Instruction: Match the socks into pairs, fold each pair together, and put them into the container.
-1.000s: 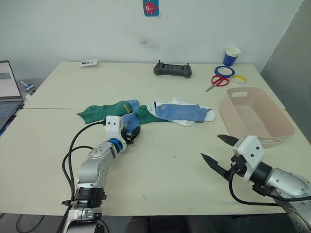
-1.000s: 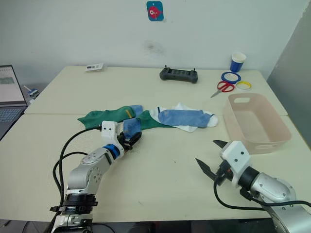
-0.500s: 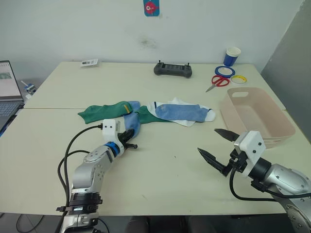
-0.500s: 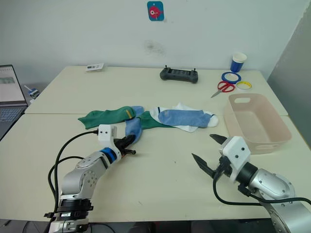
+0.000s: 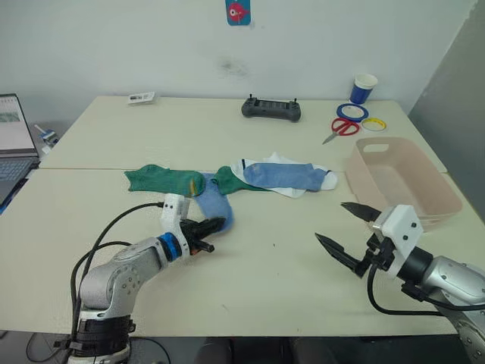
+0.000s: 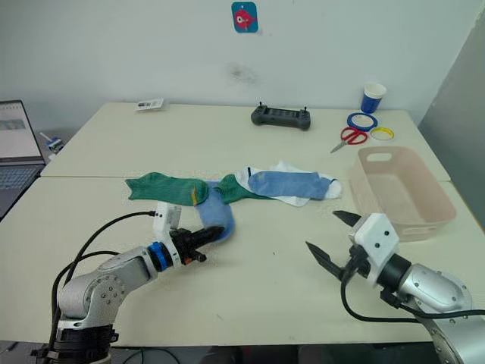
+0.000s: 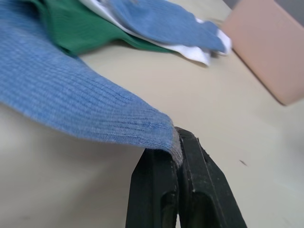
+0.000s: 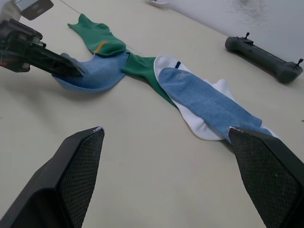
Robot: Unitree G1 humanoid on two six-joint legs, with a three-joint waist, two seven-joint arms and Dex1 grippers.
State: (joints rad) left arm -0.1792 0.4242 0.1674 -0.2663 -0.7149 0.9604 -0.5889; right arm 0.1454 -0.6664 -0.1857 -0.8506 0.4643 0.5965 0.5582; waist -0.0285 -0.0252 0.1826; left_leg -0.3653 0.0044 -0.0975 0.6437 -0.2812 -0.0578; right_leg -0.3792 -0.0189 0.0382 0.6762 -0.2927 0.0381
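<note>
- The left gripper (image 6: 203,238) pinched one light blue sock (image 6: 216,218) by its edge, seemingly drawing it free for pairing.
- The right gripper (image 6: 333,239) waited with fingers spread near the container (image 6: 436,220).

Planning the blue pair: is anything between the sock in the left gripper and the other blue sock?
Yes. The left gripper holds one light blue sock; a green sock separates it from the other blue sock.
</note>
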